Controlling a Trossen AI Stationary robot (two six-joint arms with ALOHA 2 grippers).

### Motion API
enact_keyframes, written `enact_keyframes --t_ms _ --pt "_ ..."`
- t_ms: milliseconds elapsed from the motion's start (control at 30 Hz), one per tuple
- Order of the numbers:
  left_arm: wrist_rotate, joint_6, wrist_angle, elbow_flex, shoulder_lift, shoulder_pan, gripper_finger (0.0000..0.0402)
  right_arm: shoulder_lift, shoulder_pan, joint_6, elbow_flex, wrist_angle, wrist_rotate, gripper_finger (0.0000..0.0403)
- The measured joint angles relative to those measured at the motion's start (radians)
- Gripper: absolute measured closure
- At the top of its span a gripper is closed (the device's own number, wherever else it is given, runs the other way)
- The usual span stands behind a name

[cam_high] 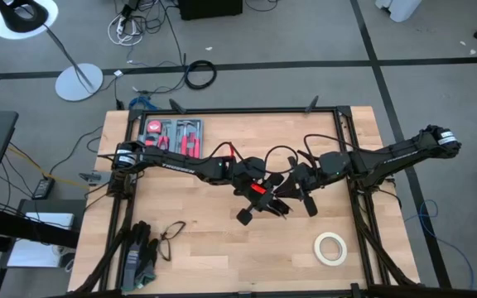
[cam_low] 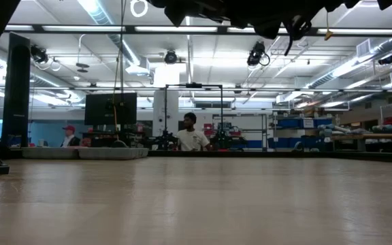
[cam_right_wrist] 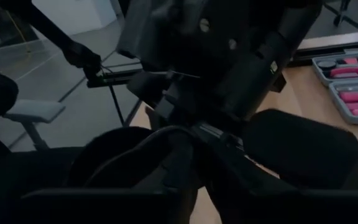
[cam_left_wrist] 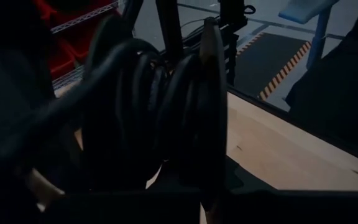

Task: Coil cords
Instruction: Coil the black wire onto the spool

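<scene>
The cord is a thin black cable. In the left wrist view it stands wound into several loops (cam_left_wrist: 160,118) right in front of the camera. In the high view, slack loops of the arms' own cables rise between the two arms above the table's middle. My left gripper (cam_high: 259,192) reaches in from the table's left and is shut on the cord. My right gripper (cam_high: 292,186) comes from the right and faces the left gripper close up; a strand of cord (cam_right_wrist: 135,149) curves in front of it. In the low view both arms (cam_low: 250,13) hang well above the table top. My left gripper holds the coiled cord, whose loops (cam_left_wrist: 185,124) stand upright just ahead of it and clear of the table. The coil itself hides the fingertips, so which strand is held cannot be told.
An open tool case (cam_high: 172,135) with red-handled tools lies at the far left. A cream tape roll (cam_high: 330,247) lies near the front right. Glasses (cam_high: 171,236) and dark gloves (cam_high: 139,252) lie at the front left. People stand in the room beyond the table.
</scene>
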Motion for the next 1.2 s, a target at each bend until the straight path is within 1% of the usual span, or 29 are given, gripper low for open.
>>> enact_keyframes --t_ms 133,267,433,500,700,867,933,1033,1133,1200 --pt "-0.018 0.009 -0.001 0.0 0.0 -0.002 0.0402 0.0 0.001 -0.004 0.0 -0.024 0.008 0.0356" --pt "-0.052 0.05 0.004 0.0 -0.001 -0.017 0.0402 -0.003 0.023 -0.024 0.0 -0.037 0.021 0.0372" --pt "-0.099 0.094 0.01 0.0 -0.005 -0.025 0.0402 -0.035 0.066 -0.062 0.0 -0.058 0.12 0.039" --pt "-0.131 0.112 0.019 0.0 -0.007 -0.029 0.0402 -0.043 0.07 -0.064 0.0 -0.068 0.134 0.0395" --pt "-0.163 0.16 0.052 -0.001 -0.022 -0.03 0.0402 -0.043 0.071 -0.055 0.0 -0.058 0.151 0.0397" --pt "-0.213 0.213 0.075 -0.002 -0.038 -0.041 0.0402 -0.043 0.057 -0.036 0.003 -0.052 0.155 0.0397" --pt "-0.241 0.227 0.07 0.001 -0.04 -0.047 0.0402 -0.043 0.056 -0.026 0.003 -0.063 0.201 0.0397" --pt "-0.252 0.234 0.062 0.005 -0.041 -0.049 0.0402 -0.043 0.05 -0.044 0.002 -0.058 0.162 0.0397" --pt "-0.265 0.235 0.061 0.007 -0.041 -0.049 0.0402 -0.048 0.05 -0.034 0.002 -0.078 0.197 0.0397" --pt "-0.276 0.236 0.059 0.007 -0.041 -0.051 0.0402 -0.048 0.044 -0.032 0.002 -0.084 0.157 0.0397"
